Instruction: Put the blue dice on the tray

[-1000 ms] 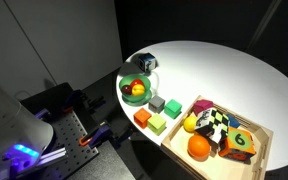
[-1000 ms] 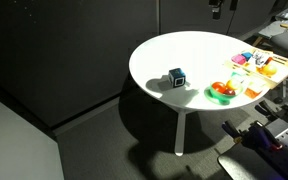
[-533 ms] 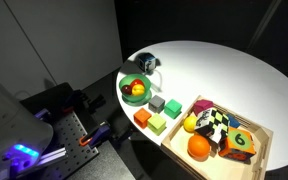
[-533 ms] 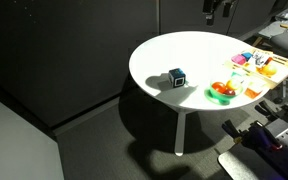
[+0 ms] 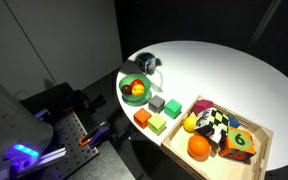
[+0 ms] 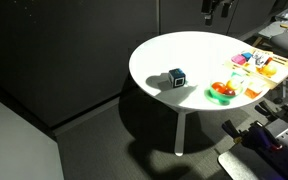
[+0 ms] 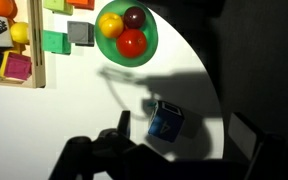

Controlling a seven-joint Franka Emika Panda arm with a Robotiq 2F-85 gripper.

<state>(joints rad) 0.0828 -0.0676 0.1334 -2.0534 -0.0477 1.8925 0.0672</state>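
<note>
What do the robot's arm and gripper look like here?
In the wrist view the gripper is black and blocky, with two dark fingers in shadow; no markings are readable. In an exterior view what looks like a smooth, rounded white arm segment sits at the corner, with a blue light glowing below it.

In an exterior view the camera is sitting close, looking down at the tray (image 5: 262, 148) side of the table (image 5: 214, 70). In an exterior view it is standing far back, seeing the whole table (image 6: 184, 55). The wrist camera is looking straight down; all three are seeing the bowl (image 7: 126, 32) and dice (image 7: 165, 122).
</note>
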